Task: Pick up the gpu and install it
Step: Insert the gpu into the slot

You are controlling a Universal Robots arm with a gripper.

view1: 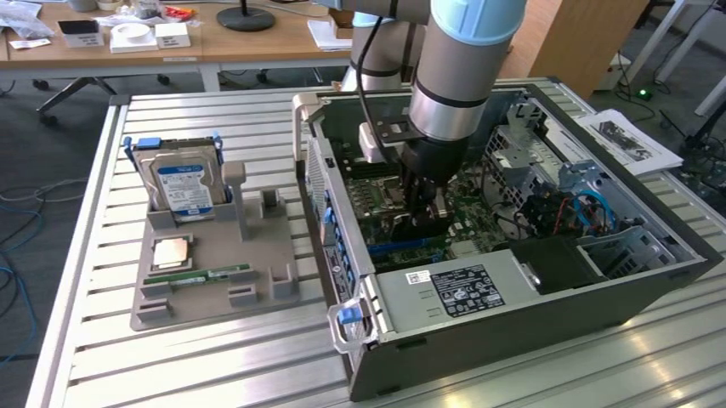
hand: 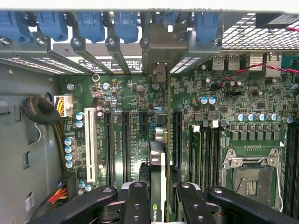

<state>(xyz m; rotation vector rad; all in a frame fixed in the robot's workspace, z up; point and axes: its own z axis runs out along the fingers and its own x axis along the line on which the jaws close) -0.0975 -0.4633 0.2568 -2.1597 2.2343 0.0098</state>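
Note:
The gpu stands edge-on between my fingers, a dark card with a green logo on its top edge. It reaches down over the black expansion slots of the motherboard, and its pale metal bracket sits against the case's rear slot openings. My gripper is shut on the card. In the exterior view the gripper is deep inside the open computer case, low over the motherboard, with the dark gpu just under it.
On the exterior view's left, a grey holder tray carries a silver hard drive, a processor chip and a green memory stick. Blue slot latches, a white slot, a cable bundle and the processor socket surround the card.

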